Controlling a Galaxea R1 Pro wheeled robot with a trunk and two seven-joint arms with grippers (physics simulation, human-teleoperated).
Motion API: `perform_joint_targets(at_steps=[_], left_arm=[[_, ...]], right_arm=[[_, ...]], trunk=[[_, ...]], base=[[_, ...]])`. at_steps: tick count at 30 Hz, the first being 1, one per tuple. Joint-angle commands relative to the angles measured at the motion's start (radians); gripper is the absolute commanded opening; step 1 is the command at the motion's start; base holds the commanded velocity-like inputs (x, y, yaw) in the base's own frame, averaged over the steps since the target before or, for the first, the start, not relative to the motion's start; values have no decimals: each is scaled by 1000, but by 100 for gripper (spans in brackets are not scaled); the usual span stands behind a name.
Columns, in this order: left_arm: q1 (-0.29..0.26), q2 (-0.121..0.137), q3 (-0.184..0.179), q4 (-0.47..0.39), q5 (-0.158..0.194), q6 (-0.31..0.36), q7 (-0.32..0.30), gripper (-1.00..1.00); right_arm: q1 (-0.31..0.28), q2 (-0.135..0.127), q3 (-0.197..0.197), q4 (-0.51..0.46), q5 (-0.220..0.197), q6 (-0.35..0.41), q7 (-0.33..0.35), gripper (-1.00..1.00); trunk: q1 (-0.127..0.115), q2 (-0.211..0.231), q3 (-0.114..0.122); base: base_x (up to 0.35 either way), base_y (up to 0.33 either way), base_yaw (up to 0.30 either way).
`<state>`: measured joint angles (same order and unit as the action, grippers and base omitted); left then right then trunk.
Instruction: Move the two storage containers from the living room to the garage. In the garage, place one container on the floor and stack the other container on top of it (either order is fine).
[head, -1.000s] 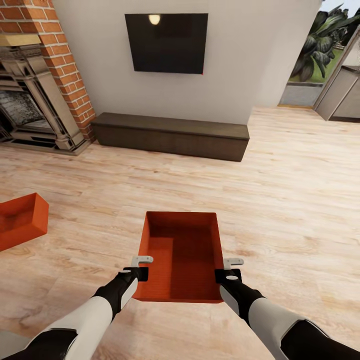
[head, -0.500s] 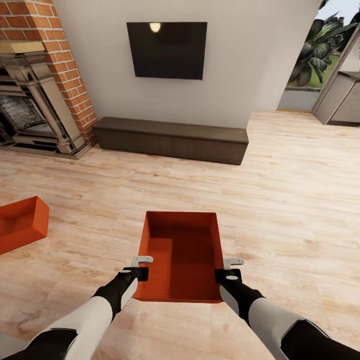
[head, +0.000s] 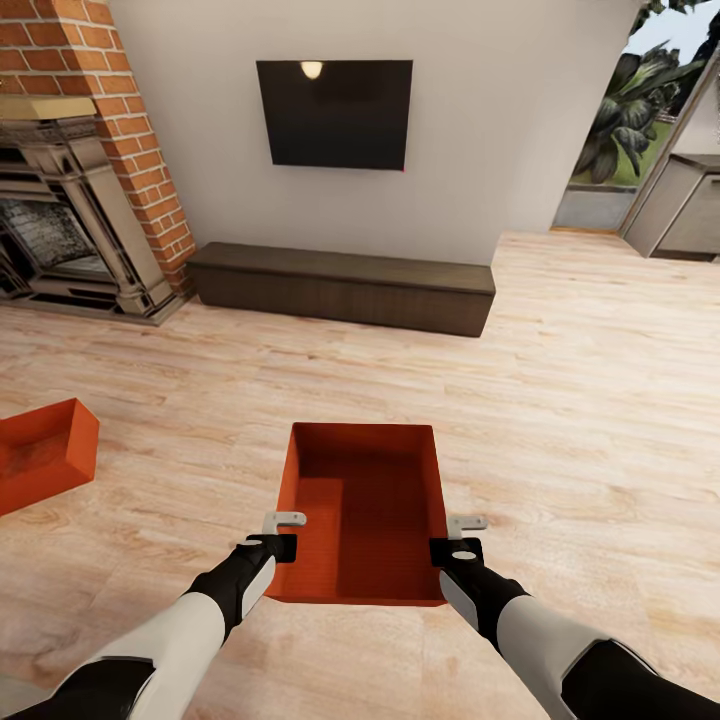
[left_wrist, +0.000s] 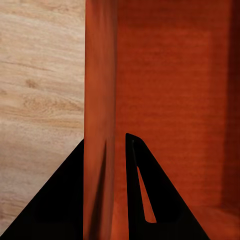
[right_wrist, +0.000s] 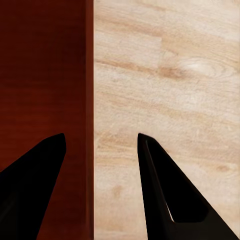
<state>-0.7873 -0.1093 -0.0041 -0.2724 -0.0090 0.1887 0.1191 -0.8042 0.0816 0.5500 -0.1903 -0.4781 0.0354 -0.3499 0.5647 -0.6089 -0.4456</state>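
Observation:
One orange-red storage container (head: 365, 510) hangs in front of me above the living room's light wood plank floor (head: 560, 400), long side pointing away. My left gripper (head: 292, 522) is shut on its left wall; in the left wrist view the fingers (left_wrist: 105, 137) pinch that wall (left_wrist: 100, 75). My right gripper (head: 452, 524) straddles the right wall. In the right wrist view its fingers (right_wrist: 102, 134) stand apart, with floor showing between the wall (right_wrist: 89, 65) and the outer finger. The second storage container (head: 40, 455) rests on the wood floor at far left.
Ahead stands a white wall with a black TV (head: 335, 113) above a low dark bench (head: 340, 285). A brick fireplace (head: 70, 230) is at the left. At the right are a glass opening with plants (head: 625, 120) and a grey cabinet (head: 685, 210).
The whole view has shifted: TV, bench and fireplace sit lower in the picture, so the camera moved. The held container and both grippers keep their places in the picture.

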Motion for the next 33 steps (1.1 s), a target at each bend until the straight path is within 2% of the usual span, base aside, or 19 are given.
perform_joint_targets(at_steps=[1, 33], left_arm=[[0, 0, 12, -1, -9, 8, 10, -100], [0, 0, 12, -1, -9, 8, 9, -100]], right_arm=[[-1, 0, -27, -6, 6, 5, 38, -100], [-1, 0, -26, -6, 6, 5, 38, -100]], trunk=[[0, -1, 0], [0, -1, 50]], base=[[0, 0, 0], [0, 0, 0]])
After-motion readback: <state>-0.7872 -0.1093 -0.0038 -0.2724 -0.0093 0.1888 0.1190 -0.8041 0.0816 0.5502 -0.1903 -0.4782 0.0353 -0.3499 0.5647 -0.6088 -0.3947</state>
